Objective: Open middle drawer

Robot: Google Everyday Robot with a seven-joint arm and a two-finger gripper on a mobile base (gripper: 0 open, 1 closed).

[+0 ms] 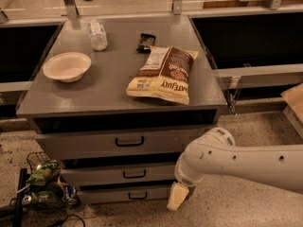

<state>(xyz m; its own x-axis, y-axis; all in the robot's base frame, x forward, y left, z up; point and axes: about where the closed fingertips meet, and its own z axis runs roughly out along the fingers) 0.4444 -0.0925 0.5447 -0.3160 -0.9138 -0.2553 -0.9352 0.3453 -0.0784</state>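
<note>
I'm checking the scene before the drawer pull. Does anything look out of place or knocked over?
Only small things: the water bottle seems to lie on its side on the cabinet top, and the gripper sits low by the lowest drawer, below the handle of the middle drawer. Nothing spilled.

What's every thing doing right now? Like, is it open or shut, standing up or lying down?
middle drawer: shut, handle untouched.
top drawer: shut.
bottom drawer: shut.
bowl: upright, empty.
bottle: lying on its side.
chip bag: lying flat.
gripper: low, right of the bottom drawer's handle, on no handle.
</note>
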